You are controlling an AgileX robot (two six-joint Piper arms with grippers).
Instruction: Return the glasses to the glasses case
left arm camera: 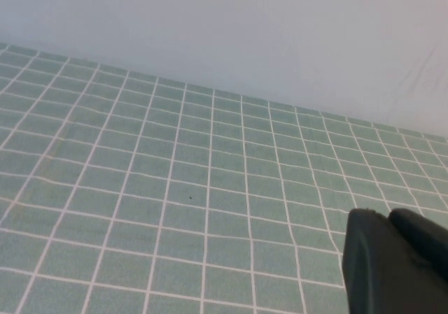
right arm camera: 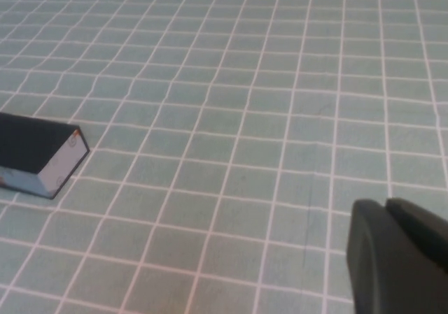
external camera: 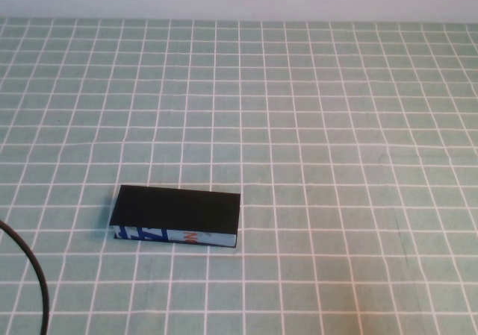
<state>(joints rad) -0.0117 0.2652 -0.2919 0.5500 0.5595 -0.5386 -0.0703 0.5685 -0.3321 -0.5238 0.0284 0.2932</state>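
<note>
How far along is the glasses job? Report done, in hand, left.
Done, apparently: the glasses case lies closed on the checked cloth, and no glasses show anywhere, so they are probably inside. In hand: nothing. The right gripper, fingers shut and empty, hangs apart from the case; the left gripper hangs over the cloth. Left: seemingly nothing.

A plain robot test bench, most likely a lab

A counter (external camera: 336,126) under green, white-gridded cloth; a bare pale wall (left arm camera: 280,34) behind; no household furnishings
</note>
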